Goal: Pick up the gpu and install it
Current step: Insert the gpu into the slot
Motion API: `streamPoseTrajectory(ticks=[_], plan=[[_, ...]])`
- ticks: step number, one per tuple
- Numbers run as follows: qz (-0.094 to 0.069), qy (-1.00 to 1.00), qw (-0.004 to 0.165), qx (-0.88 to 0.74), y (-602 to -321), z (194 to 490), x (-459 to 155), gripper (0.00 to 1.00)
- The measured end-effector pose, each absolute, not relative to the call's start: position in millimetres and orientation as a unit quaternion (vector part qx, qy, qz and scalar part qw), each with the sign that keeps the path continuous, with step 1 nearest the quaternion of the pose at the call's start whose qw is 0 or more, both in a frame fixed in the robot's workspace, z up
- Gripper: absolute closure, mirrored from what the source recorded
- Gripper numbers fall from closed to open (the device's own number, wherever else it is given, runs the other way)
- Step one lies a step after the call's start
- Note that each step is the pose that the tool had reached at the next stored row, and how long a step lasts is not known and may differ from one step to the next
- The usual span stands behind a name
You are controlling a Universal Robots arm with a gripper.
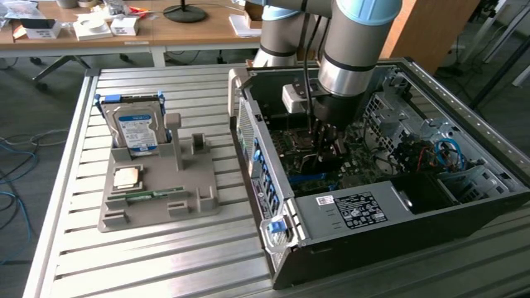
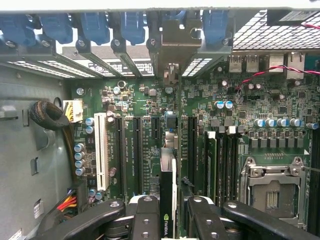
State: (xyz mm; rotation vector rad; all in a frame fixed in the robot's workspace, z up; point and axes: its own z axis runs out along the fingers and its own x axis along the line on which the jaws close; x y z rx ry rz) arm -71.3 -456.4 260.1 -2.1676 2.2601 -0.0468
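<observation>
I see the slatted metal desk (image 1: 166, 261) carrying the open PC case (image 1: 398, 205) on the exterior view's right, lying on its side with the motherboard (image 2: 140, 100) exposed. My arm (image 1: 356, 43) reaches straight down into the case. On the exterior view's left sits a grey parts holder (image 1: 157, 192) with the blue-labelled hard drive (image 1: 136, 127) standing upright at its back, a CPU chip (image 1: 126, 177) lying flat, and a green RAM stick (image 1: 153, 194) near its front. In the wrist view, the end effector (image 2: 167, 212) is clamped on the gpu (image 2: 167, 200), card held edge-on between the fingers (image 2: 145, 215), just above the expansion slots, its bracket end toward the blue slot clips (image 2: 135, 25).
</observation>
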Motion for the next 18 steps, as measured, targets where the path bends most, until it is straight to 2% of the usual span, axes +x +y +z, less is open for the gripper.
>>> streamPoseTrajectory(ticks=[18], plan=[[-0.015,0.722,0.005,-0.692,-456.4,256.0,-71.3,0.74]])
